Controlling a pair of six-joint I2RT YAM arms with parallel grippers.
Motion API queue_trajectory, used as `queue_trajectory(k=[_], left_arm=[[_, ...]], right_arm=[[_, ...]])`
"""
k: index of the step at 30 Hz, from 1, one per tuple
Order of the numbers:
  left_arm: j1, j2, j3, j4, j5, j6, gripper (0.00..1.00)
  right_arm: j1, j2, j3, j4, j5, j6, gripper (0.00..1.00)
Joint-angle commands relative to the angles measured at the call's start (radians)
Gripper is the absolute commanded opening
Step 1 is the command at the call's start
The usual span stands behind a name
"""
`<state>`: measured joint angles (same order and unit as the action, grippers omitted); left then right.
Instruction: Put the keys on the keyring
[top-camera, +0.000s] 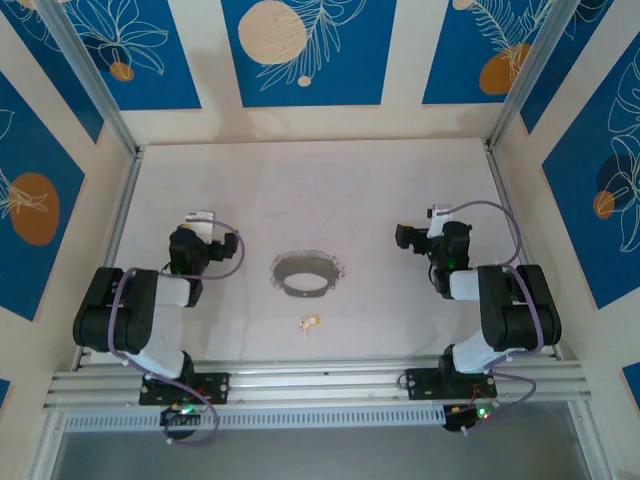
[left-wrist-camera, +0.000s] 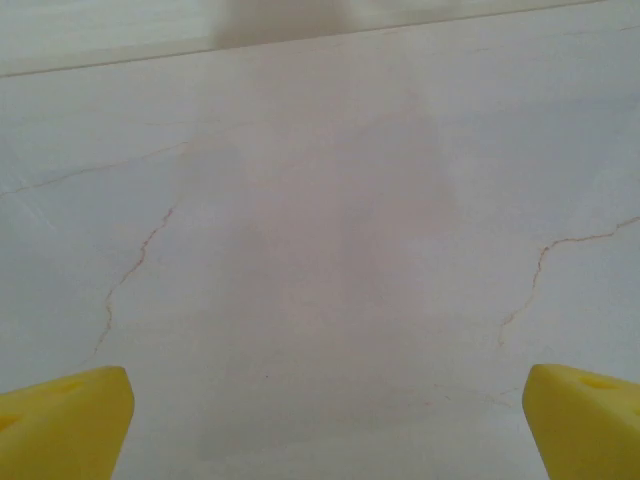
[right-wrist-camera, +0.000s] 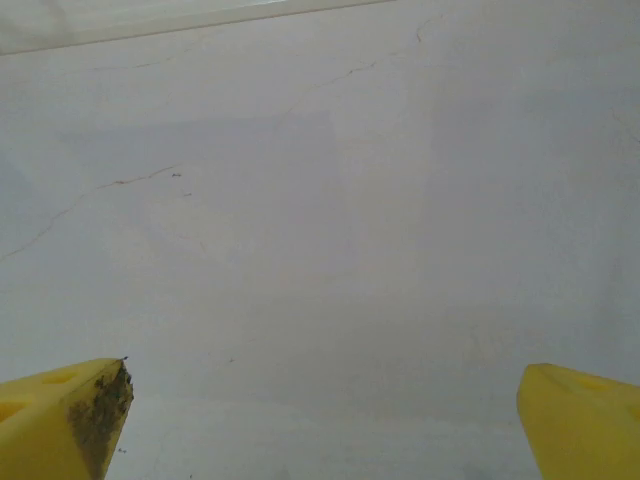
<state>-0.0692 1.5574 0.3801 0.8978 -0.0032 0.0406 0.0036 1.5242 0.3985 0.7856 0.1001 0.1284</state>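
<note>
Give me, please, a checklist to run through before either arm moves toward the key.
1. left gripper open and empty: ok.
2. right gripper open and empty: ok.
3. key lying free on the table: ok, nearer the arm bases than the keyring and apart from it.
4. keyring unobstructed between the arms: ok.
5. Which way the key's hole faces: cannot tell, too small.
6. Right fingertips clean: not ok, dark grime on one pad.

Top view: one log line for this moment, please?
left gripper open | right gripper open | key apart from keyring, on table | nothing held
</note>
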Motion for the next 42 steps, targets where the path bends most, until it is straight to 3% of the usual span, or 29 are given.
queue_trajectory(k=[1,34,42], left_arm=[[0.012,0.0,0.002,0.013,0.019,0.013,1.0],[0.014,-0.003,0.007,0.004,0.009,0.008,1.0],[0.011,-0.126,0.096,-0.257,-0.003,0.012,0.96]], right_arm=[[-0.002,-0.001,0.014,0.026,-0.004,-0.026,0.99],[-0.004,-0.006,0.018,0.021,-0.01,-0.023,0.98],[0.006,-0.178,0.129,-0.318,0.021,0.0,0.94]])
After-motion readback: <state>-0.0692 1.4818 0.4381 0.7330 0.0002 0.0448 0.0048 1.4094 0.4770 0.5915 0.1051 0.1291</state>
